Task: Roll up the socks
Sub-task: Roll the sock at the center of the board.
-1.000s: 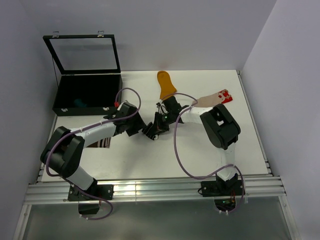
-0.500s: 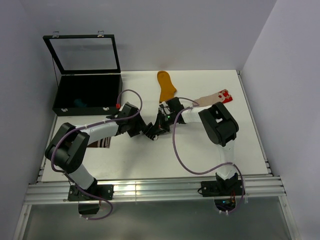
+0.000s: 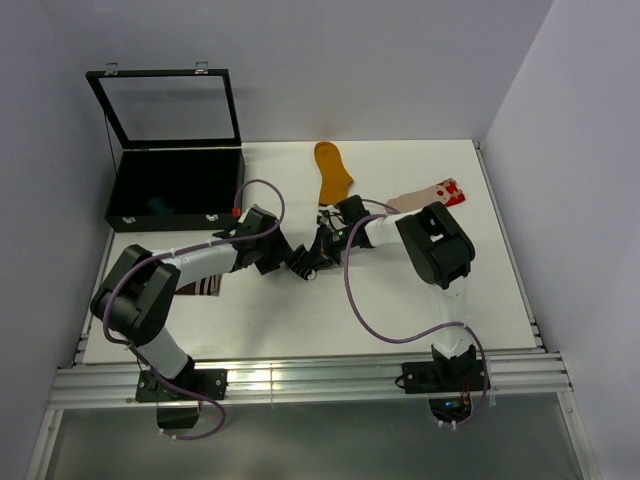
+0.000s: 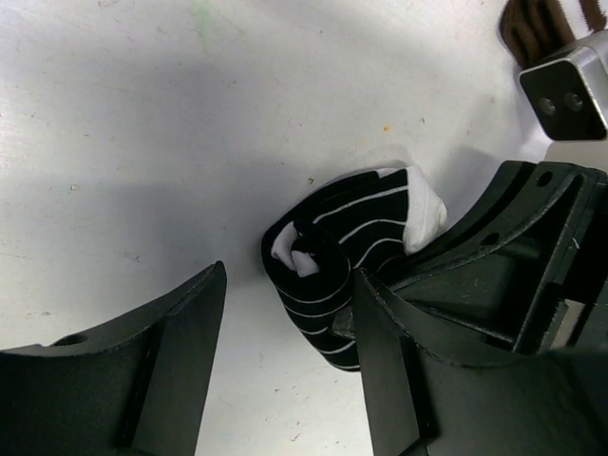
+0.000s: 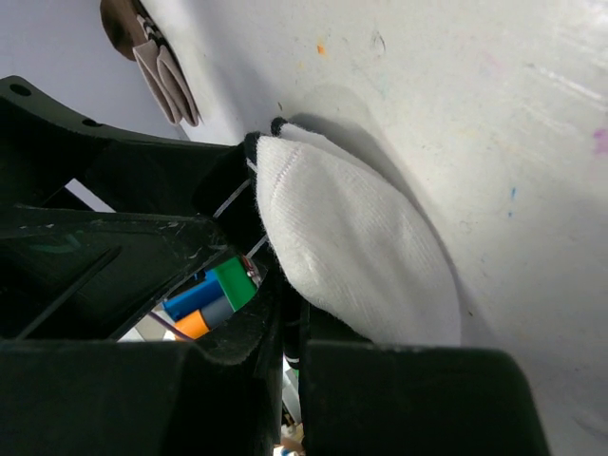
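From above, both arms stretch low and forward to meet at the middle of the white bench. The left hand and the right hand come nose to nose over the striped sock. A mustard sock lies flat further back. A beige sock with a red-and-white end lies to the right. A brown sock shows under the left forearm. A black case stands at the back left with its glazed lid up.

In the left wrist view, the left hand is spread wide. The striped sock sits between its matte black fingers as a tight, soft roll, black knit with thin white lines. The roll lies against the far finger and apart from the near one. The sock's white tip runs under the right hand's blocky body.

In the right wrist view, the right hand is pinched tight on the sock's white ribbed end, which bulges in a smooth rounded fold on the scuffed bench.
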Robot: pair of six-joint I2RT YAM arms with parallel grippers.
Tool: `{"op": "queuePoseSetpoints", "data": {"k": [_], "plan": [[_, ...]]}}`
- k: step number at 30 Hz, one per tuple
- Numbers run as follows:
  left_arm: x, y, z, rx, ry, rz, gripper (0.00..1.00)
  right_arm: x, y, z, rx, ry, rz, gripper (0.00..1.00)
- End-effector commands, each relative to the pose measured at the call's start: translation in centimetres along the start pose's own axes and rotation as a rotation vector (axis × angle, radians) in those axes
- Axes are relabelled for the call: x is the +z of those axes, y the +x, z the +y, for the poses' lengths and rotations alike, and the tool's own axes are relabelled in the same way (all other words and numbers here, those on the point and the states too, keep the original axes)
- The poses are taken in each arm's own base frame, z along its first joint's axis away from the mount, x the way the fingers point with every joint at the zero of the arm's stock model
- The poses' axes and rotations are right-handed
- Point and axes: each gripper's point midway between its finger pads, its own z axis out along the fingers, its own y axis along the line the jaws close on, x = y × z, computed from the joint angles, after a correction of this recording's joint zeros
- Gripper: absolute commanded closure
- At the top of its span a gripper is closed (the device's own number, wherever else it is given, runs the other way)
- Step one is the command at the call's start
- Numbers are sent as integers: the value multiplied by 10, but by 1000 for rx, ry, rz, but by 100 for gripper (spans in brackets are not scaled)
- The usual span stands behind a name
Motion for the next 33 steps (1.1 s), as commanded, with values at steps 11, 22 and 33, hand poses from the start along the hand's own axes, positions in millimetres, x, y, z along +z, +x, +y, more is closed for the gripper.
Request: {"op": "queuePoseSetpoints", "data": {"k": [11, 22, 33], "plan": [[17, 14, 5, 2, -45, 77, 53, -4, -25, -43, 4, 165, -142, 93], [28, 16, 6, 71, -111, 128, 70, -31, -36, -25, -223, 256, -308, 73], [31, 8, 0, 169, -142, 147, 69, -82, -40, 19, -693, 565, -678, 55]]}}
